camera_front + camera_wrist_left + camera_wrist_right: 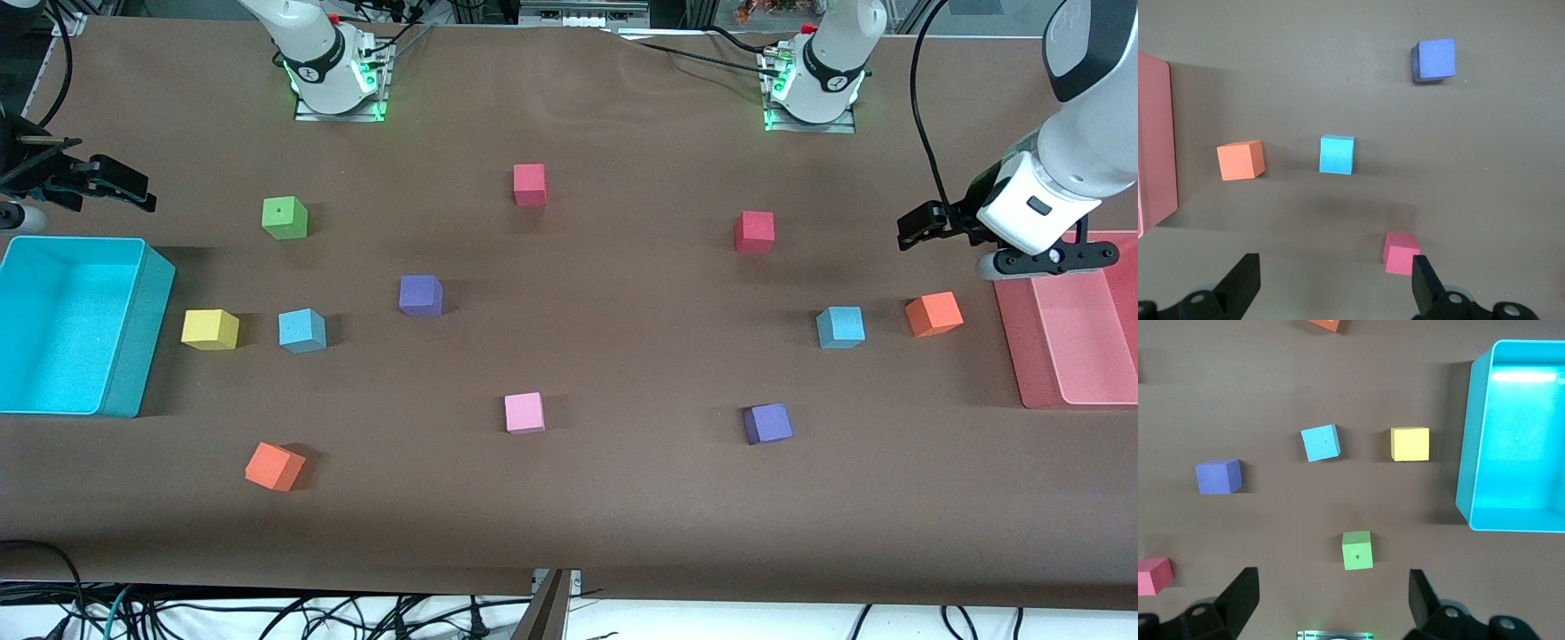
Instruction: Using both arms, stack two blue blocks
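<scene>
One blue block lies toward the right arm's end of the table, beside a yellow cube. It also shows in the right wrist view. The other blue block lies toward the left arm's end, beside an orange cube. It also shows in the left wrist view. My left gripper hangs open and empty in the air by the pink tray; its jaws stand wide apart. My right gripper hangs open and empty above the table by the turquoise bin; its jaws stand wide apart.
Loose cubes lie about the table: green, two purple, pink, two red, and a second orange. The bin and the tray stand at the table's two ends.
</scene>
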Motion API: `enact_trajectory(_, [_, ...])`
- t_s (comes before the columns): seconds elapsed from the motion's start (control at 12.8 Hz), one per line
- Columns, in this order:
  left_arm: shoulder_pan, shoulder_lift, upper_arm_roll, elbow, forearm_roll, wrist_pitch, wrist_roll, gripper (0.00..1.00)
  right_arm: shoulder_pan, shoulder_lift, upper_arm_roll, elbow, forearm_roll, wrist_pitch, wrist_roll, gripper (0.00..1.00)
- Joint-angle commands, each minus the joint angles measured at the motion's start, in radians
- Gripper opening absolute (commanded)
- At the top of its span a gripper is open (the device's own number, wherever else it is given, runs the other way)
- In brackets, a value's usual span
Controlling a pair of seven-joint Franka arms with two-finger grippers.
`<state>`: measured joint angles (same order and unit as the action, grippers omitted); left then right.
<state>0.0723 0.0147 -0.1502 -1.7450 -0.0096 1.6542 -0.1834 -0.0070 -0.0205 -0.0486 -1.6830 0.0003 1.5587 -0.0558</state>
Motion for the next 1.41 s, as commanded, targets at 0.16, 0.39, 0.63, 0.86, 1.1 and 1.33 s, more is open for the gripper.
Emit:
enact_trajectory(0.16, [0.000,-0.036,0.003,-0.036,-0.015,0.018,0.019,1.00,0.001,-0.015,0.001,-0.006,-0.011,0.006,-0.015,0.99])
enact_trajectory(0.39, [0.000,-0.041,0.003,-0.039,-0.015,0.018,0.018,1.00,0.002,-0.013,0.003,-0.004,-0.013,0.004,-0.009,0.99])
enact_trajectory(0.63, [0.000,-0.042,0.003,-0.044,-0.015,0.018,0.016,1.00,0.005,-0.006,0.009,0.015,-0.006,-0.008,-0.004,0.99])
enact_trajectory(0.86, [0.000,-0.042,0.003,-0.050,-0.018,0.019,0.016,1.00,0.005,-0.004,0.007,0.017,-0.005,-0.006,-0.002,0.99])
enact_trajectory(1.1, [0.000,-0.042,0.001,-0.057,-0.020,0.021,0.015,1.00,0.005,-0.004,0.007,0.019,-0.010,-0.005,-0.004,0.99])
enact_trajectory(1.33, [0.000,-0.044,0.001,-0.057,-0.020,0.019,0.018,1.00,0.005,-0.003,0.007,0.022,-0.010,-0.005,-0.006,0.99])
